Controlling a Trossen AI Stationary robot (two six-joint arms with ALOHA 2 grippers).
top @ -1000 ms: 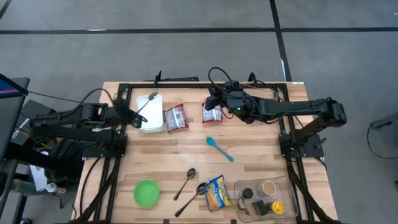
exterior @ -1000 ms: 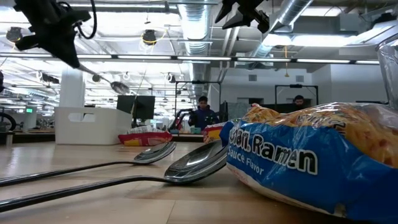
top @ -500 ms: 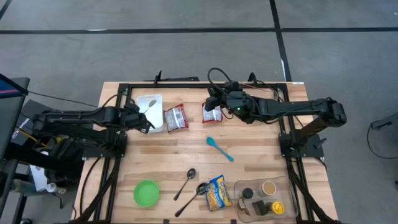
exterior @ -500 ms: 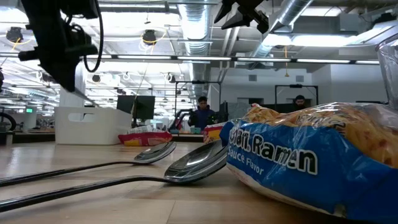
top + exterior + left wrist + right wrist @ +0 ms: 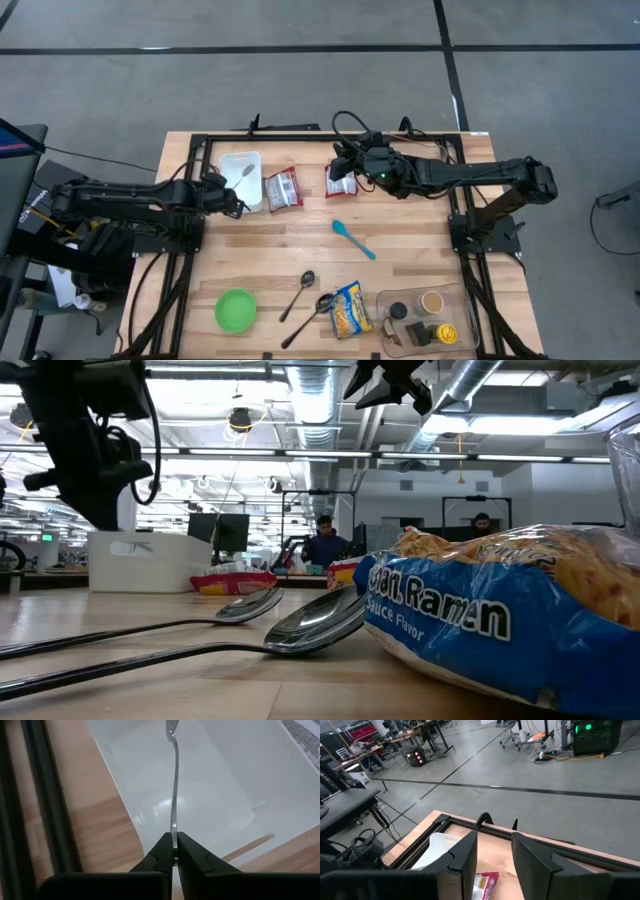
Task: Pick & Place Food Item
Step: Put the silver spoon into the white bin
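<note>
My left gripper [image 5: 232, 200] is shut on a metal spoon [image 5: 243, 177] at the near left corner of a white bin [image 5: 240, 158]. The spoon reaches out over the inside of the bin [image 5: 215, 790]. My right gripper [image 5: 492, 865] is open and empty. It hovers above a red snack packet [image 5: 341, 183] that lies flat at the table's far middle. A second red packet [image 5: 283, 189] lies flat beside the bin's right wall. My left gripper pinches the free end of the spoon's handle [image 5: 174, 832] between its two fingertips. The fingers come from the table's left and the spoon runs straight on from them, toward the far right. The spoon's bowl [image 5: 171, 726] is over the bin's floor; whether it touches, I cannot tell.
A blue spoon [image 5: 353, 239] lies mid-table. Two metal spoons [image 5: 300, 293] and a ramen packet [image 5: 349, 308] lie near the front edge, with a green bowl [image 5: 235, 310] to their left. A clear tray [image 5: 457, 300] with jars stands at the front right. A black frame [image 5: 300, 135] borders the table.
My left gripper has gone down at the white bin, carrying the spoon. The spoon, raised above the bin a second ago, now sits low inside it. My right gripper has kept still.
</note>
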